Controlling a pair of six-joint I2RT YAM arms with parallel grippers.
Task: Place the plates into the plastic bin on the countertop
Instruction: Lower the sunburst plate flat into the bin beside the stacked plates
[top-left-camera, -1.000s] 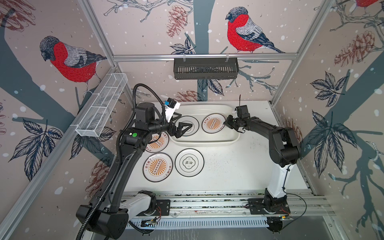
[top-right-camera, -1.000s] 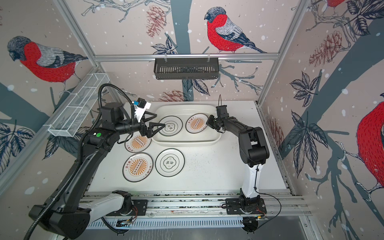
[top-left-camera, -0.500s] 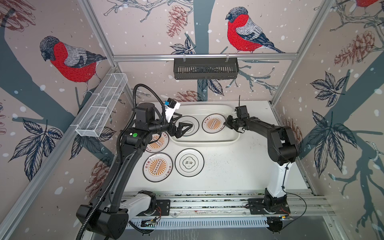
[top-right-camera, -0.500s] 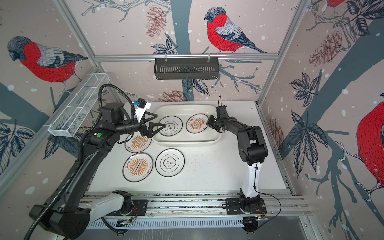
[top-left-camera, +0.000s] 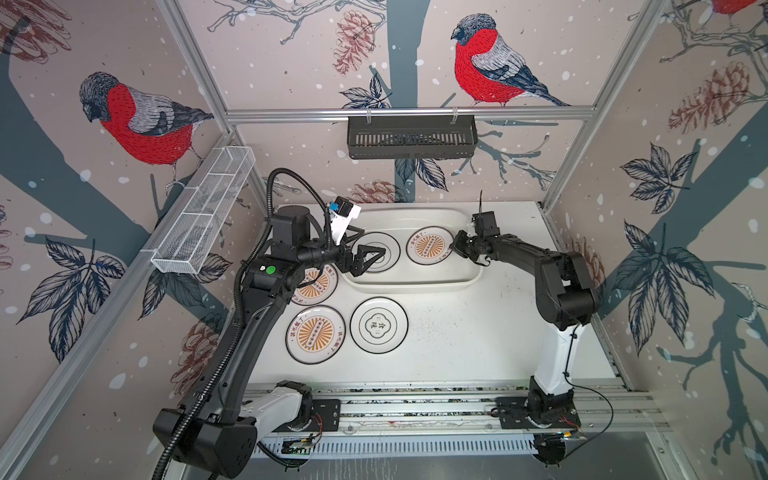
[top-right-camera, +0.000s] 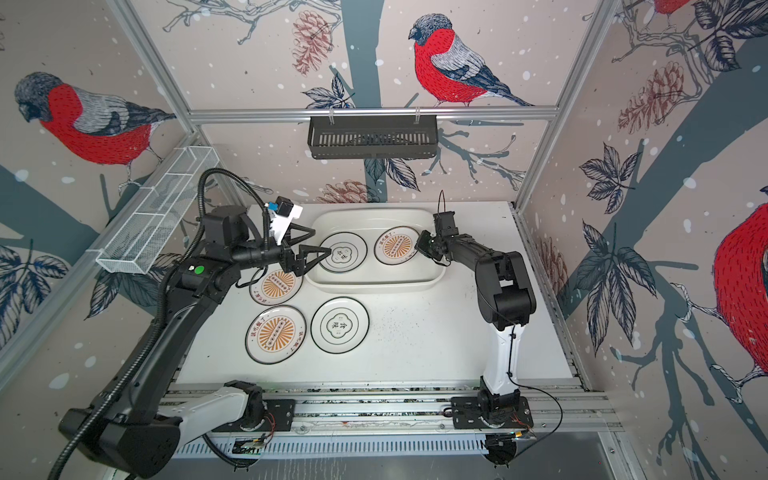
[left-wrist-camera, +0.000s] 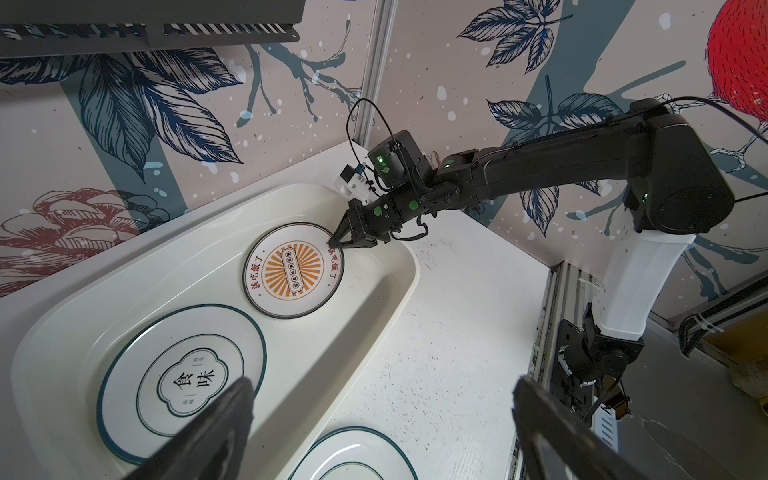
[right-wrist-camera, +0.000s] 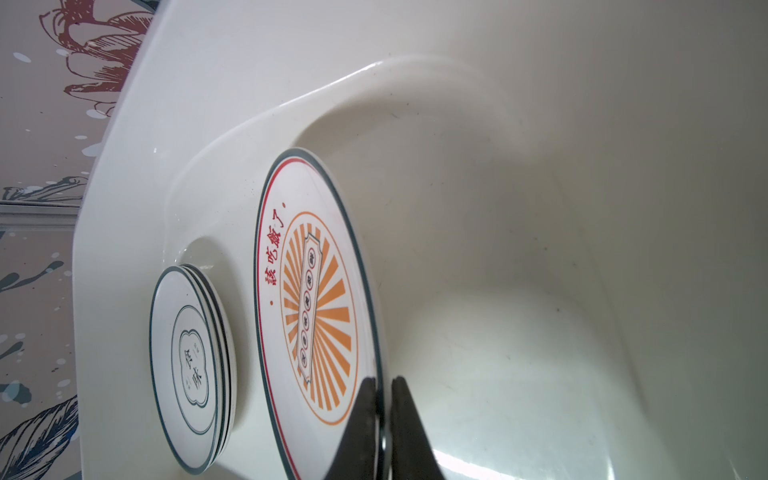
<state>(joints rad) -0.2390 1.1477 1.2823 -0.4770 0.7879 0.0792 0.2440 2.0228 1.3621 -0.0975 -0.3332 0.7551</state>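
The right tool (left-wrist-camera: 333, 244) pinches the rim of the sunburst plate (left-wrist-camera: 293, 268), lettered 該吃飯了 in red, inside the plastic bin (left-wrist-camera: 374, 291). Beside it lies a quatrefoil plate (left-wrist-camera: 193, 376) reading 食味, apparently topping a stack; the left tool (top-left-camera: 374, 242) gapes wide.

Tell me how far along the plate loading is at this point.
Done: a stack of quatrefoil plates lies in the plastic bin. In hand: the right gripper pinches the rim of a sunburst plate lying in the bin; the left gripper is open and empty. Left on the countertop: the sunburst plate half under the left arm, the front sunburst plate and a quatrefoil plate.
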